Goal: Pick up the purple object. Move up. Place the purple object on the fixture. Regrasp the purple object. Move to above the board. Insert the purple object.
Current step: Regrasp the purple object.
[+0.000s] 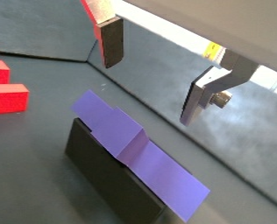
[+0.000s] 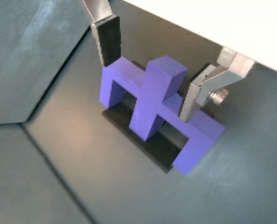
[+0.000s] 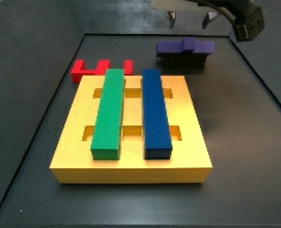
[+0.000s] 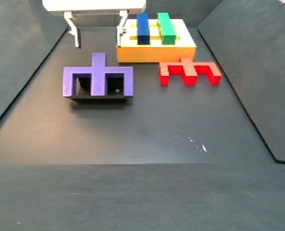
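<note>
Two silver fingers (image 2: 106,39) of the gripper (image 2: 159,66) stand spread apart, hovering above the purple object (image 2: 156,105) without touching it. That purple object (image 4: 99,80) lies flat on the fixture (image 4: 100,97), left of centre in a side view. The board (image 3: 133,151) fills the lower middle, with a red block (image 3: 101,68) at its far edge.

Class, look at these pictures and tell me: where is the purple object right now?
The purple object lies on top of the fixture, apart from the red block and the board. The open tool hangs above it, not touching.
</note>
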